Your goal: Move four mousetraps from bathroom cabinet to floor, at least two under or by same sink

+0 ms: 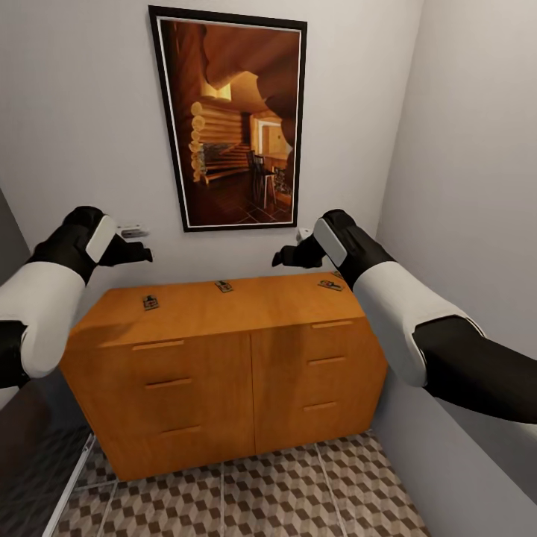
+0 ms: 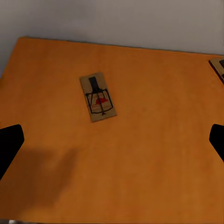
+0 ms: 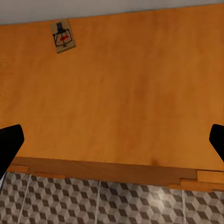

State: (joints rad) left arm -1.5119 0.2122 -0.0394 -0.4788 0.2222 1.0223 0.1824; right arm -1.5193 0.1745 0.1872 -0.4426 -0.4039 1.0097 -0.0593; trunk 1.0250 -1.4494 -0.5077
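Observation:
The orange-brown cabinet stands against the back wall. Four mousetraps lie on its top: one at the left, one at the back middle, and two at the right beside my right forearm. My left gripper hovers open above the left end; in the left wrist view its gripper hangs over a mousetrap, with another at the frame's edge. My right gripper hovers open above the top's right half. The right wrist view shows its gripper above bare wood and a mousetrap farther off.
A large framed picture hangs above the cabinet. A grey wall closes in on the right. The cube-patterned bathroom floor lies in front of the drawers. A white strip and a darker floor border it at the left.

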